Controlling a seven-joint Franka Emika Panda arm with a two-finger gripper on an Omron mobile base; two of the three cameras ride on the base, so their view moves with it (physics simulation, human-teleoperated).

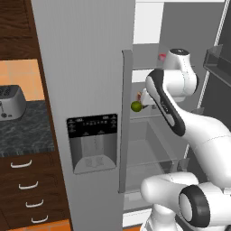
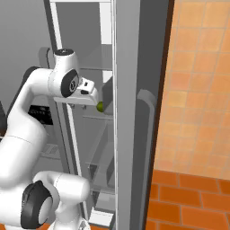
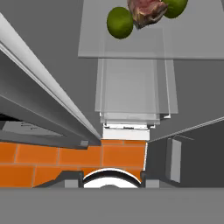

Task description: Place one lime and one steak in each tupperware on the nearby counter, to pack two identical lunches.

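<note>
Open fridge (image 1: 149,149) interior surrounds the gripper (image 2: 95,104), whose jaws are empty. Beyond, on a glass shelf (image 3: 131,48), a lime (image 3: 120,22) touches a steak (image 3: 146,12), a second lime (image 3: 176,6) just past.

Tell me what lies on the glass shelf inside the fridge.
On the glass shelf lie two limes and a steak between them. The steak covers part of the second lime.
</note>
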